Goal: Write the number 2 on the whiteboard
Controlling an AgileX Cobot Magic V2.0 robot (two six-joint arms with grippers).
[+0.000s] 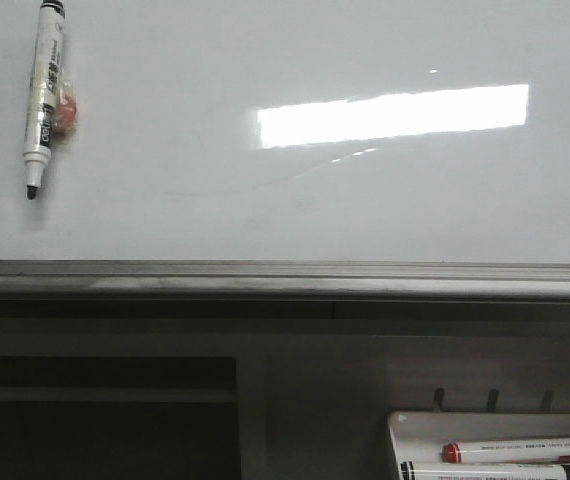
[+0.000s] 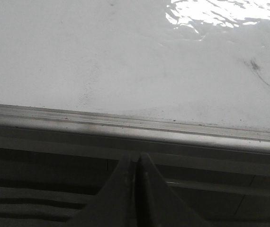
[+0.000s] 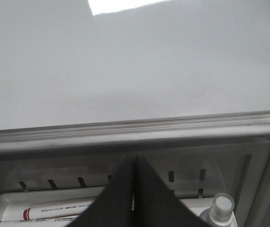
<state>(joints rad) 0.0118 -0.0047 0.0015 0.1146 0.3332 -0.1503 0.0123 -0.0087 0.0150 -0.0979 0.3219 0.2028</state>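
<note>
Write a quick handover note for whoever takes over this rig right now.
Left gripper: shut, holding nothing, low in front of the whiteboard rail.
Right gripper: shut, empty, above the marker tray.
A black marker sits on the board at upper left, tip down, cap off. A red marker and a second marker lie in the tray; a spray bottle is beside them.
Done: nothing; no number 2 shows on the board, only faint smudges.
Left: pick up a marker and write the 2.
</note>
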